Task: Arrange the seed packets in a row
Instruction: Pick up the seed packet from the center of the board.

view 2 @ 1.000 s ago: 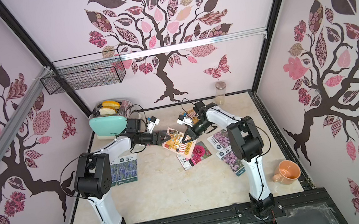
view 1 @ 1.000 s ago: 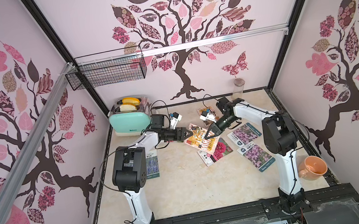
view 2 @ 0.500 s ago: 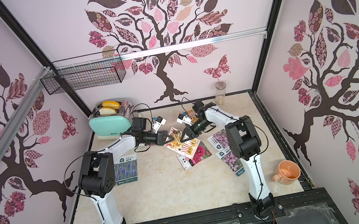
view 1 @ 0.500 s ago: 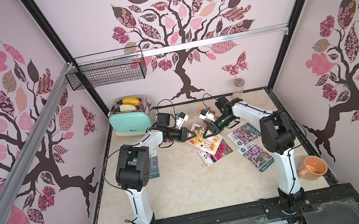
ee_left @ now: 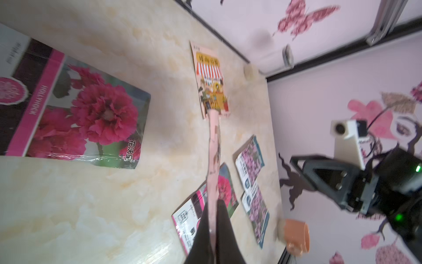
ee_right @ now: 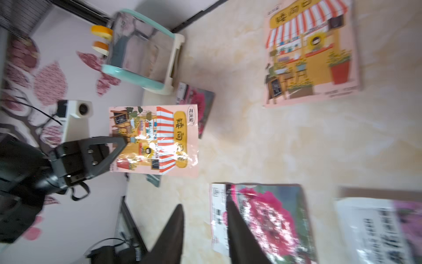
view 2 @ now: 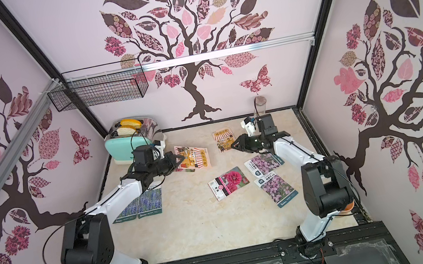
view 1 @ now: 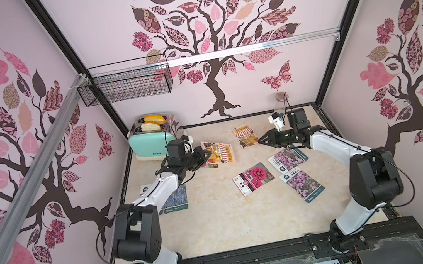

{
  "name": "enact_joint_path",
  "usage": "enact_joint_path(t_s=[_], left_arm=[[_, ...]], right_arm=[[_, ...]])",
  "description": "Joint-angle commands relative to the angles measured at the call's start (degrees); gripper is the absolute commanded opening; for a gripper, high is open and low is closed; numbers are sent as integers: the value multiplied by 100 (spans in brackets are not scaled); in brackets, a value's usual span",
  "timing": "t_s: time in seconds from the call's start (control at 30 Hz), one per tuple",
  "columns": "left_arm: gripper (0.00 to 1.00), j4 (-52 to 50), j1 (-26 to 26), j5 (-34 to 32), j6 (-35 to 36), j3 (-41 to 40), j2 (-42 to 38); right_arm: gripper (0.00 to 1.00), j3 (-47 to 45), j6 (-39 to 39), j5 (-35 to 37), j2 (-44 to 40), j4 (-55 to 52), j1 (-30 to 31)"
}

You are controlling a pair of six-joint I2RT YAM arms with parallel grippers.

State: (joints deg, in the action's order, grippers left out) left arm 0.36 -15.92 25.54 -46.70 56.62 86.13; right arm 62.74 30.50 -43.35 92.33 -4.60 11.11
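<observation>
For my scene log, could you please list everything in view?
Orange striped-awning shop seed packets: two, orange; one flat at back, one held.
Magenta bloom seed packets: two, magenta; one mid-table, one beneath the held packet.
Lilac flower seed packets: two, lilac; side by side, right.
Blue lavender seed packets: two, blue; under the left arm.
Toaster with bread: one, mint-green; back-left corner.
Wire basket: one, black; back wall.
Clear jar: one, clear; back right.
Mug: one, orange; front right.
Left gripper: one, black; shut on a shop packet.
Right gripper: one, black; open, empty.
</observation>
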Motion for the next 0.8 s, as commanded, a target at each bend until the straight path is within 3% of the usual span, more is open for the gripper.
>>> enact_joint_path(t_s=[0.0, 0.13, 0.23, 0.43, 0.6, 0.77], left_arm=[[0, 245, -437, -1515, -1204, -420, -490], [0, 715, -640, -2451, -1893, -1271, -1191], [0, 647, -640, -2688, -1882, -1433, -1536], [0, 728, -667, -2504, -1872, -1499, -1505], [0, 737, -675, -2293, -1824, -1485, -1457], [0, 580, -675, -2094, -1617, -1419, -1489]], right_arm=[[21, -860, 1958, -658, -49, 1795, 490], [27, -1819, 3724, -323, -131, 4121, 1037], [36, -1967, 4258, -137, -5, 4821, 1140], [45, -1686, 4687, -196, 409, 5129, 1484], [43, -1619, 5545, -141, 1100, 6515, 1812], [39, -1355, 5616, -129, 1493, 6655, 1942]])
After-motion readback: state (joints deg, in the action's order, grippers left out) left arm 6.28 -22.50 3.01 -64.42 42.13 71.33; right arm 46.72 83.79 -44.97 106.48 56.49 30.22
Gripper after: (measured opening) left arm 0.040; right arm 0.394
